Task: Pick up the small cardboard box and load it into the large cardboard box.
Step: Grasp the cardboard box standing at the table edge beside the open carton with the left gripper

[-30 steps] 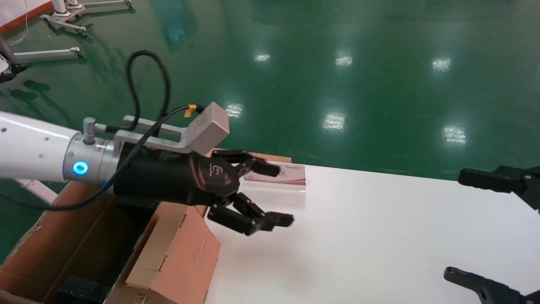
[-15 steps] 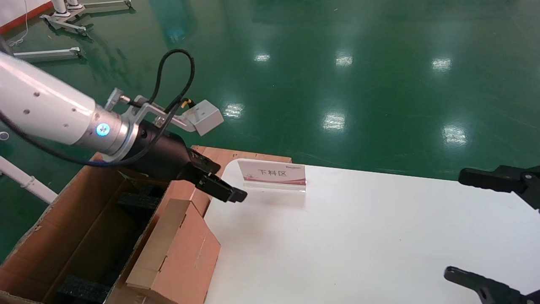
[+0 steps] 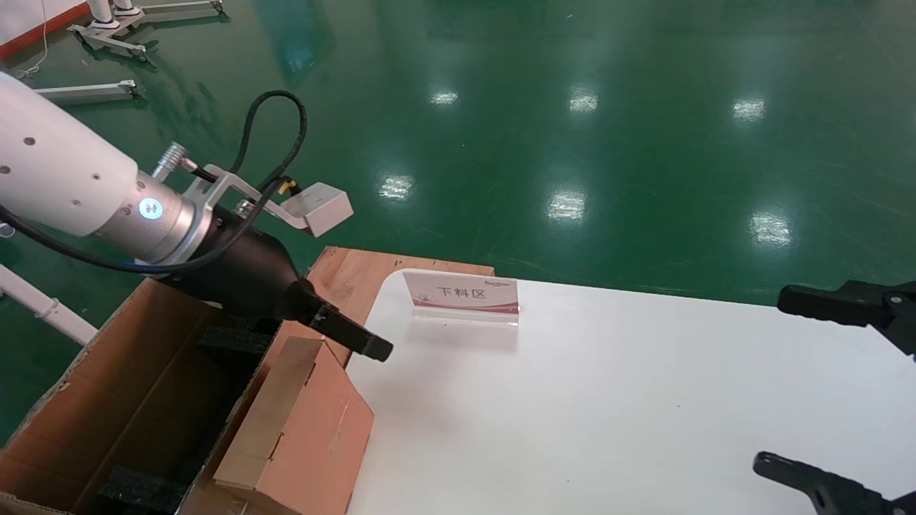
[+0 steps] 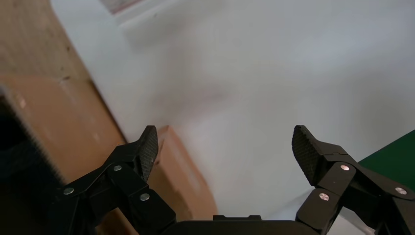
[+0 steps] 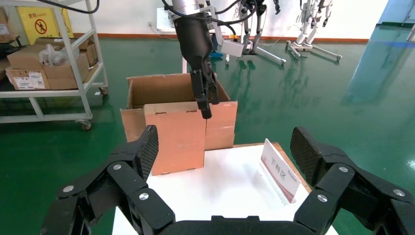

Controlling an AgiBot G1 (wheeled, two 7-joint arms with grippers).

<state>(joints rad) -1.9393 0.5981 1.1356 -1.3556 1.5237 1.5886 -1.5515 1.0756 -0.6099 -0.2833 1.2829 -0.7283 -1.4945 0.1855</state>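
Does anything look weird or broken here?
Nothing looks broken or spilled. The small cardboard box stands on the white table; a sign stands there too. The left gripper is open and empty beside the large cardboard box.

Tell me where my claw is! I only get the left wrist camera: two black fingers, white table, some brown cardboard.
Observer: The left gripper hangs open, pointing down, above where the large cardboard box meets the white table.
Operator: Is the little box inside it?
Observer: No. Inside I see only black foam blocks, and the small cardboard box stands on the table, as does a sign.
Operator: What's the other claw doing?
Observer: The right gripper is parked over the table's right side, open and empty.
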